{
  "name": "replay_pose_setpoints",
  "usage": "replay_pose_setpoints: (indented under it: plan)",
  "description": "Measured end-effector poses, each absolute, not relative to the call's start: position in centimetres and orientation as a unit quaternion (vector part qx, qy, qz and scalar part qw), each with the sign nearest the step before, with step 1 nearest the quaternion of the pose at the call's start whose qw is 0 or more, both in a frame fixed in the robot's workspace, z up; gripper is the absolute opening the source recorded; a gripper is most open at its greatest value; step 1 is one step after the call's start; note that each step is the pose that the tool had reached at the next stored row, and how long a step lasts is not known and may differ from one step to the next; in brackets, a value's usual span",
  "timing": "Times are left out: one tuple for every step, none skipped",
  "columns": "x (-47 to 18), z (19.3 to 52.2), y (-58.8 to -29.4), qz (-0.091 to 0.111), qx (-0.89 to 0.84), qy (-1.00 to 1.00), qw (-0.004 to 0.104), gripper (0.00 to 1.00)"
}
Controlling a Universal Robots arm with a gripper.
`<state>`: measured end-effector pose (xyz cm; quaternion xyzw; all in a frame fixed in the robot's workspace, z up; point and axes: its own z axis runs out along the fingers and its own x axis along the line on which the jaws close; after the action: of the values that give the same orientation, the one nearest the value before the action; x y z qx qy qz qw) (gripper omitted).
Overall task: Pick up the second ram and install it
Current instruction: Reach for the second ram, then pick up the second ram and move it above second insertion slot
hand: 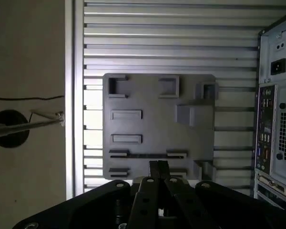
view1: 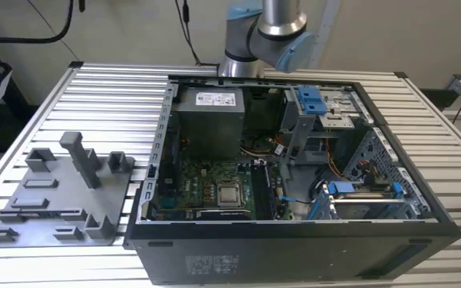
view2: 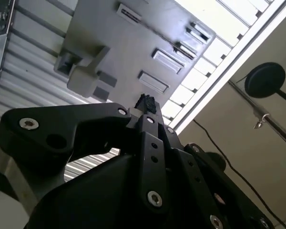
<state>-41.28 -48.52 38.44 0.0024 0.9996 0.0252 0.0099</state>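
The gripper is seen in both wrist views above the grey fixture plate. The plate lies on the slatted surface just beside the computer case, on the exterior view's left of it. The gripper's fingers are closed together, and nothing is seen between them.

The second ram cannot be placed with certainty. A dark line is shown along the plate's long narrow holder, the part nearest the gripper, but whether a stick stands there cannot be told. Dark strips are also seen in the memory slots inside the case, beside the processor socket.

The pick-up is judged to be the step in hand, with no grasp made. A grasp would call for the fingers to be parted and lined up with the stick's long edge.

A white label is carried by the power supply inside the case, and a second label by the case's outer wall. Neither can be read.
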Motion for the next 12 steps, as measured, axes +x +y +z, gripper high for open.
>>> replay_pose_setpoints:
  plan:
    - [-41.3,38.4,-49.0,0.025,0.002,1.000,0.010,0.11]
    - [-41.3,38.4,-49.4,0.025,0.002,1.000,0.010,0.11]
    - [-41.3,38.4,-49.8,0.025,0.002,1.000,0.010,0.11]
    - [-41.3,38.4,-50.2,0.025,0.002,1.000,0.010,0.11]
    - [-41.3,38.4,-50.5,0.025,0.002,1.000,0.010,0.11]
    - [-41.3,38.4,-50.6,0.025,0.002,1.000,0.010,0.11]
    - [-41.3,38.4,-50.7,0.025,0.002,1.000,0.010,0.11]
    - [-41.3,38.4,-50.7,0.025,0.002,1.000,0.010,0.11]
    - [-41.3,38.4,-50.7,0.025,0.002,1.000,0.010,0.11]
    - [-41.3,38.4,-50.7,0.025,0.002,1.000,0.010,0.11]
    - [-41.3,38.4,-50.7,0.025,0.002,1.000,0.010,0.11]
    - [-41.3,38.4,-50.7,0.025,0.002,1.000,0.010,0.11]
